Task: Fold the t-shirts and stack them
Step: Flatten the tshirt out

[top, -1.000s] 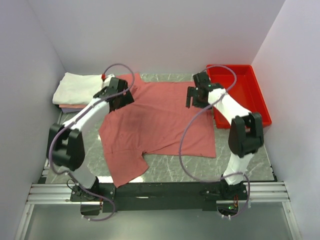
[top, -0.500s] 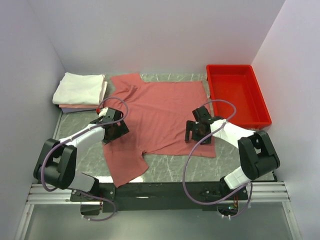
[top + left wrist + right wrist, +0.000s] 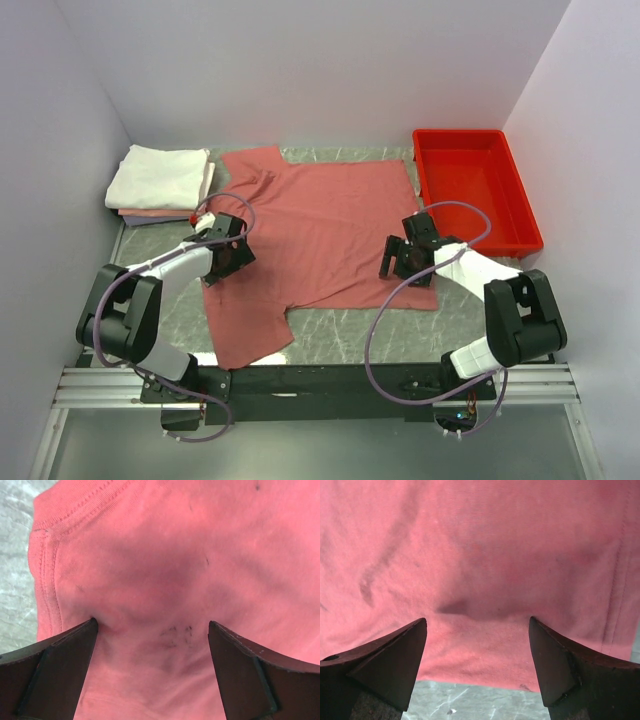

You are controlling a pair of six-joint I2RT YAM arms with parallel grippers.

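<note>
- lying spread flat on the marble table (image 3: 340,335), the salmon-red t-shirt (image 3: 320,215) fills the middle, its near sleeve hanging toward the front edge.
- left gripper (image 3: 228,258) is low over the shirt's left edge, fingers apart and holding nothing; one fingertip (image 3: 87,630) dimples the cloth.
- right gripper (image 3: 400,258) is low over the near right hem, jaws wide and empty.
- folded white and pale pink t-shirts (image 3: 160,180) are stacked at the far left.
- red tray (image 3: 470,190) sits at the far right.

one spread salmon shirt (image 3: 320,225), at least two folded shirts (image 3: 158,178) in one stack, one tray (image 3: 478,200), two arms: left arm (image 3: 170,268), right arm (image 3: 470,268).
</note>
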